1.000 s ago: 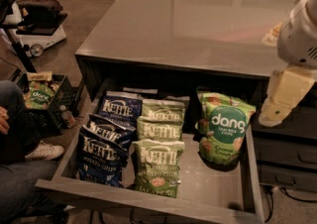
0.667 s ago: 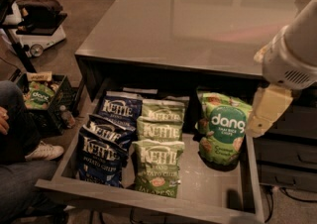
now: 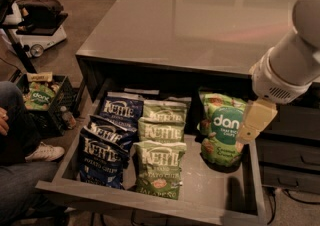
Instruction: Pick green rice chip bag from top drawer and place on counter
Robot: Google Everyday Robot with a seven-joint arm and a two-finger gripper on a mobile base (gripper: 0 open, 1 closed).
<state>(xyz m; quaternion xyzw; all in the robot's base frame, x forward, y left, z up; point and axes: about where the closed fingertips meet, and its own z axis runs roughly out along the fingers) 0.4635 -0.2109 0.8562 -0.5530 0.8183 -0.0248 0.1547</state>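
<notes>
The green rice chip bag (image 3: 220, 127) lies in the right part of the open top drawer (image 3: 150, 197), bright green with white "dang" lettering. My gripper (image 3: 254, 121) hangs from the white arm at the right, just over the bag's right edge and covering the last letter. The counter (image 3: 195, 17) stretches behind the drawer, glossy grey-brown.
Three dark blue Kettle bags (image 3: 106, 145) and three olive-green Kettle bags (image 3: 161, 152) fill the drawer's left and middle. Black drawer fronts (image 3: 290, 150) are at the right. A person's legs (image 3: 20, 170) and a black crate (image 3: 42, 100) with another green bag are at the left.
My arm and gripper have moved left and down from the drawer's right wall to the right edge of the green bag. The bags have not moved.
</notes>
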